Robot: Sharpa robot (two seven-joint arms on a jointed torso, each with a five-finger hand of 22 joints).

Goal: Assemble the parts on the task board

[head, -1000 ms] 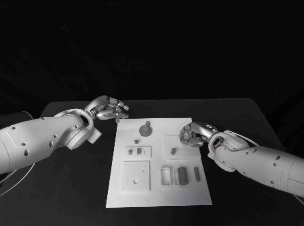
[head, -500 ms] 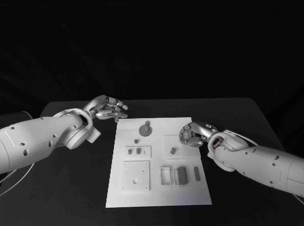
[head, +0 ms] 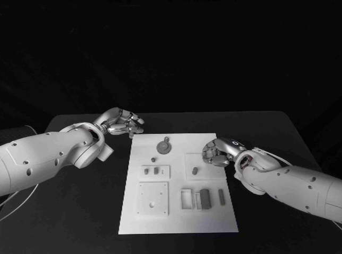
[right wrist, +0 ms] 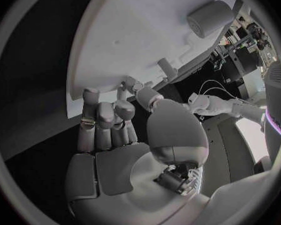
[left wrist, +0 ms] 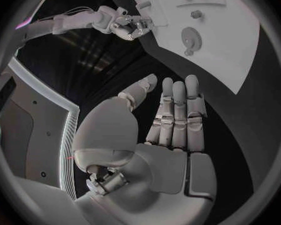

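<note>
Lying lengthwise in the middle of the black table (head: pixel 79 211), the white task board (head: pixel 179 217) carries several small grey parts. Near its far end sits a round part with a short stem (head: pixel 164 145), with a tiny peg (head: pixel 153 159) just below it toward the left edge. A pair of small pieces (head: pixel 151 170) rests in a shallow rectangular frame further down, and a single upright peg (head: pixel 195 170) stands in a square recess on the right side. Close to the near end, a flat square plate (head: pixel 153 197) lies on the left and two open white trays, a thick grey block and a narrow bar on the right. The left hand (head: pixel 122 123) hovers off the board beside its far left corner; in the left wrist view its fingers (left wrist: pixel 176 116) lie straight and close together with nothing in them, the thumb apart. The right hand (head: pixel 217 151) is over the board's right edge, near the square recess, its fingers (right wrist: pixel 106 117) curled downward toward the white surface; whether it pinches anything I cannot tell.
</note>
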